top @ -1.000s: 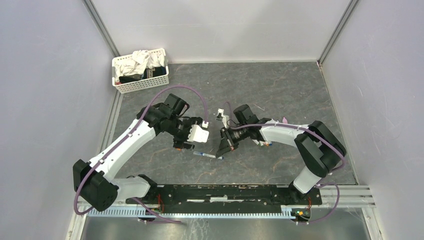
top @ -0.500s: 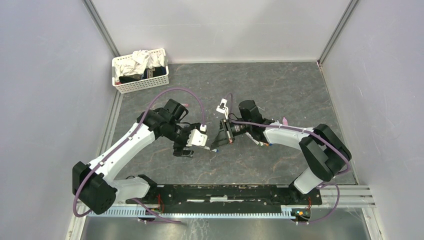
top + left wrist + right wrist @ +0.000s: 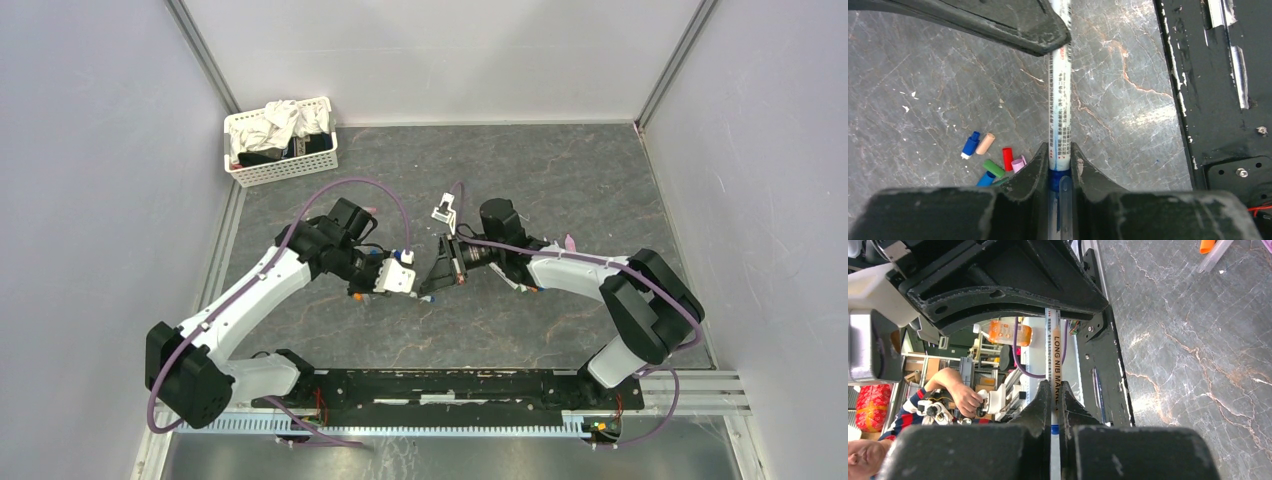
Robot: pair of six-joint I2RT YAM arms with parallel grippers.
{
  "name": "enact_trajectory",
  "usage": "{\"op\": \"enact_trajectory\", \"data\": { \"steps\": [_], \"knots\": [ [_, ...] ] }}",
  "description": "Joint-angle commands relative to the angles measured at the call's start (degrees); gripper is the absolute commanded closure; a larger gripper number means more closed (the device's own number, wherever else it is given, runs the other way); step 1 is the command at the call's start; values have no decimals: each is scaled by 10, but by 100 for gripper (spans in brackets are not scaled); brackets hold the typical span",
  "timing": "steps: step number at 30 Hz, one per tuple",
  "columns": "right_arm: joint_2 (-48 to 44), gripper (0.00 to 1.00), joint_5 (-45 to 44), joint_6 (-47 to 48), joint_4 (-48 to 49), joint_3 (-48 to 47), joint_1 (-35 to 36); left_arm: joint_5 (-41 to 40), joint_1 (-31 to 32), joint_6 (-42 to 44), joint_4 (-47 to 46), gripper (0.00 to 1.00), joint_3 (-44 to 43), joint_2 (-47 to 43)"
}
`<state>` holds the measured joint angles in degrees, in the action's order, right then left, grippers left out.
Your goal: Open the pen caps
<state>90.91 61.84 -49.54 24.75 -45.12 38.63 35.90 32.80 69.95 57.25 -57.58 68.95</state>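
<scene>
A white pen (image 3: 1058, 105) with a blue pen cap (image 3: 1057, 181) spans the gap between both grippers above the table. My left gripper (image 3: 1058, 150) is shut on the capped end, the blue cap sitting between its jaws. My right gripper (image 3: 1053, 386) is shut on the pen's barrel (image 3: 1054, 347). In the top view the left gripper (image 3: 408, 287) and right gripper (image 3: 433, 281) meet nose to nose at mid-table. Several loose pen caps lie on the table below the left gripper: blue (image 3: 970, 145), peach (image 3: 985, 143), red (image 3: 1007, 159), green (image 3: 993, 168), pink (image 3: 1019, 163).
A white basket (image 3: 281, 172) of cloths stands at the back left corner. The black base rail (image 3: 450, 385) runs along the near edge. An orange cap (image 3: 1207, 245) and a clear barrel (image 3: 1216, 255) lie beyond the right gripper. Grey walls enclose the table.
The right gripper raised the pen higher and turned it slightly toward the left arm. The left gripper moved in open and closed on the pen's capped end.
</scene>
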Motion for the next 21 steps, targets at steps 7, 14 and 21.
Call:
{"op": "enact_trajectory", "data": {
  "steps": [7, 14, 21],
  "knots": [
    [20, 53, -53, 144, -164, -99, 45, 23, 3, 11, 15, 98, -23, 5],
    [57, 59, -53, 140, -164, -147, 74, 29, 8, 11, 52, 98, -35, 25],
    [51, 88, -18, 127, -119, -117, 83, 34, 8, -21, 58, 96, -59, 38]
  ]
}}
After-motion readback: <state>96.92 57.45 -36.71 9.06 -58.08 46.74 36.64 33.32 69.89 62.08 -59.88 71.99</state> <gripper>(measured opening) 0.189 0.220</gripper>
